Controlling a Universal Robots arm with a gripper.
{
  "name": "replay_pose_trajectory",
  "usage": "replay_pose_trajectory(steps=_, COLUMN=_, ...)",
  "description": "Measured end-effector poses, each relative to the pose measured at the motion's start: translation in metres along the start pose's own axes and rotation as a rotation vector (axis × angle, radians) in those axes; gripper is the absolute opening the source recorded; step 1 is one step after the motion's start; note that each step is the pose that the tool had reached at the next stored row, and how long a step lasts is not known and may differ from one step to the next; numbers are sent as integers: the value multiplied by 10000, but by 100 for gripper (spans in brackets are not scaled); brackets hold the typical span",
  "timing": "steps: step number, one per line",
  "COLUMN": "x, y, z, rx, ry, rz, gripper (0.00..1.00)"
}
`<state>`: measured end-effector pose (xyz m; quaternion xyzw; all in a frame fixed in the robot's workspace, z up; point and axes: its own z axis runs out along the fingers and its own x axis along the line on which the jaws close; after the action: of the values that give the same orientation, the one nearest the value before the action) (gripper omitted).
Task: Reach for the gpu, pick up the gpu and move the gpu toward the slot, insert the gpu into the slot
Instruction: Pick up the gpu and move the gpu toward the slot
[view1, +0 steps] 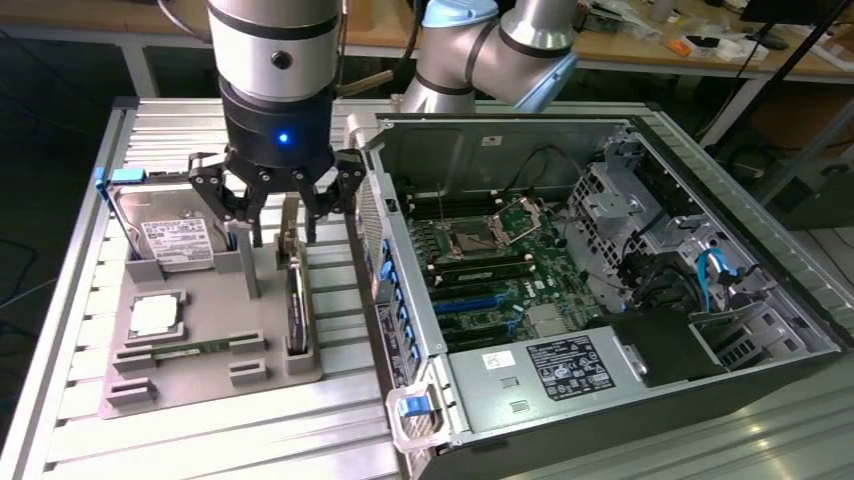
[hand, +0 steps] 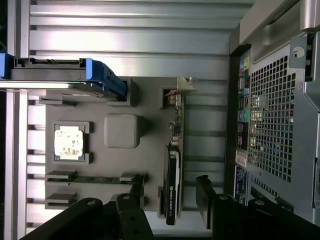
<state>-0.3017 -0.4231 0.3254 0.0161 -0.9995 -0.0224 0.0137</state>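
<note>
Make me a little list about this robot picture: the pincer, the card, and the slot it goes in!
pincer: open, just above the graphics card
graphics card: standing on edge in the grey holder, outside the computer case
blue slot: on the green board inside the open computer case
done so far: graphics card not picked up yet

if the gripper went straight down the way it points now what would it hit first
Most likely the upper edge of the graphics card standing in the gray holder; the open gripper points down over it. How far above is unclear.
</note>
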Motion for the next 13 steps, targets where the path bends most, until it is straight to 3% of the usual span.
replay_pose_trajectory(steps=13, x=-3, y=-108, z=249, rx=0, ry=1, rz=0, gripper=54)
